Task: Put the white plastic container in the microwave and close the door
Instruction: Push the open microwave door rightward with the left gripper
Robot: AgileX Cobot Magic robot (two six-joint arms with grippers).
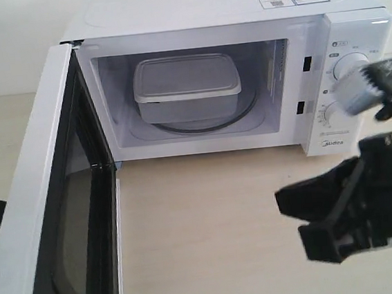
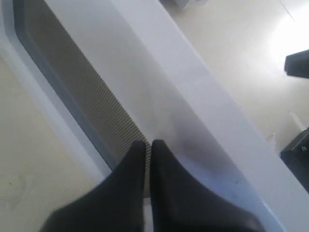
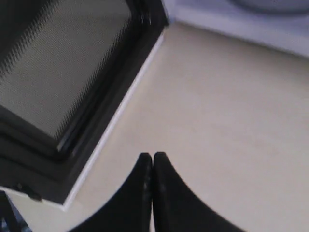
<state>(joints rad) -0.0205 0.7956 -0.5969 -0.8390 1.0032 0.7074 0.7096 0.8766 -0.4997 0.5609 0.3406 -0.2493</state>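
One right claw (image 3: pixel 152 156) hovers well apart from the white plastic container (image 1: pixel 186 85).

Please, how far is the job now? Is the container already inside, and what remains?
Done: the white plastic container sits inside the microwave. In hand: the left end effector, shut, is at the outer face of the door. Left: the door stands wide open, not yet closed.

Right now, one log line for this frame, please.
container: inside microwave, on turntable | door: open | left jaws: shut, at door's outer side | right jaws: shut, empty, above table | remaining: close door
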